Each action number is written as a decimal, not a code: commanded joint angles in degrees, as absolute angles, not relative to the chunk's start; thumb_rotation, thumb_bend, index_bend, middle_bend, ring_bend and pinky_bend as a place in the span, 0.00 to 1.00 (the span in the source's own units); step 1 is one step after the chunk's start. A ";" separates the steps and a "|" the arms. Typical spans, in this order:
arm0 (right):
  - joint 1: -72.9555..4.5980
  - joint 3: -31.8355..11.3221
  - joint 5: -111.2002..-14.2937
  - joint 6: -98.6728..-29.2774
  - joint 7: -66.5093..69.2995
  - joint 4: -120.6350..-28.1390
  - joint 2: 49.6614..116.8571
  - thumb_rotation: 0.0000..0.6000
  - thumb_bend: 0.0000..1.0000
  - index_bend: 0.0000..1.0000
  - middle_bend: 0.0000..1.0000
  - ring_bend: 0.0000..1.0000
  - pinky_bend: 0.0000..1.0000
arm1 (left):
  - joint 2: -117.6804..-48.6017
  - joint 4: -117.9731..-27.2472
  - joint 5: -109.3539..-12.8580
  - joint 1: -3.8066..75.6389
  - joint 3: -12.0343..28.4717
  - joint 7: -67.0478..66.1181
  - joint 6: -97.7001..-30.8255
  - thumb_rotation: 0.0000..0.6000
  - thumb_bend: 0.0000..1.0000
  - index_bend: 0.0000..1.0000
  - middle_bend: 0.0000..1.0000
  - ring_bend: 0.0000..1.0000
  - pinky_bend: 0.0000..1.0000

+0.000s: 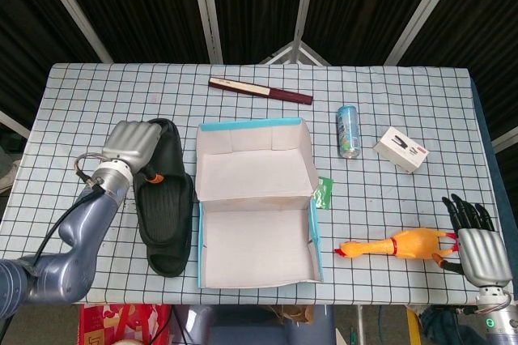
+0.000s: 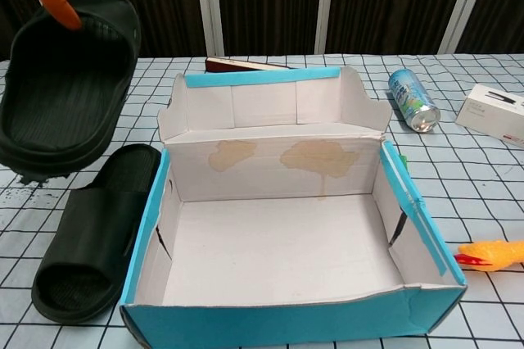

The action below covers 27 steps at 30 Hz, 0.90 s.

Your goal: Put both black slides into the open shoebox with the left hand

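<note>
Left hand (image 1: pixel 129 144), silver and mounted on a grey-blue arm at the middle left of the head view, grips one black rubber slide (image 2: pixel 65 79) and holds it lifted off the table; in the chest view that slide fills the upper left, tilted with its footbed facing the camera, an orange fingertip (image 2: pixel 53 1) showing at its top edge. Below it, the second black rubber slide (image 2: pixel 90 238) lies flat on the white cloth with a black grid (image 1: pixel 405 102), just beside the left wall of the open cardboard shoebox with blue outer sides (image 1: pixel 255 199). Neither slide is in the box. At the lower right corner of the head view, the right hand (image 1: pixel 477 236) rests with dark fingers spread and holds nothing. Near it lies a yellow rubber chicken (image 1: pixel 392 245). Further up the frame are a blue drink can (image 1: pixel 348 130) on its side, a small white carton (image 1: pixel 401 149) and a dark red folded fan (image 1: pixel 261 91).
</note>
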<state>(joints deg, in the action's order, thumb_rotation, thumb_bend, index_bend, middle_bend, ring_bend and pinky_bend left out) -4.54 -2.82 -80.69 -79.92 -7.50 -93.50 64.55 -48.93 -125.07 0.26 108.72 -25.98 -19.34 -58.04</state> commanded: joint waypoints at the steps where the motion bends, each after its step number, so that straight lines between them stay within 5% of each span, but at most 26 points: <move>1: -4.59 -2.86 -80.65 -79.84 -7.38 -93.41 64.55 1.00 0.16 0.00 0.05 0.09 0.07 | -53.23 -134.99 -6.11 110.70 -22.13 -36.44 -80.51 1.00 0.42 0.23 0.50 0.28 0.36; 7: -4.59 -2.87 -80.63 -79.76 -7.01 -93.36 64.47 1.00 0.16 0.00 0.05 0.09 0.07 | -64.97 -134.99 -15.73 109.19 -20.74 -56.79 -102.10 1.00 0.42 0.24 0.51 0.29 0.36; 13: -4.55 -2.85 -80.70 -79.74 -6.52 -93.23 64.36 1.00 0.16 0.00 0.05 0.09 0.07 | -73.66 -134.99 -36.14 106.85 -27.00 -74.78 -115.15 1.00 0.42 0.25 0.52 0.30 0.39; 20: -4.60 -2.81 -80.46 -79.48 -6.83 -93.40 64.36 1.00 0.16 0.00 0.05 0.09 0.07 | -77.45 -134.70 -54.86 102.71 -32.39 -82.88 -113.54 1.00 0.43 0.25 0.52 0.31 0.40; 27: -4.61 -2.92 -79.93 -79.24 -6.93 -93.49 64.25 1.00 0.16 0.00 0.05 0.09 0.07 | -76.34 -132.37 -62.25 98.92 -32.32 -83.78 -105.34 1.00 0.44 0.24 0.53 0.31 0.40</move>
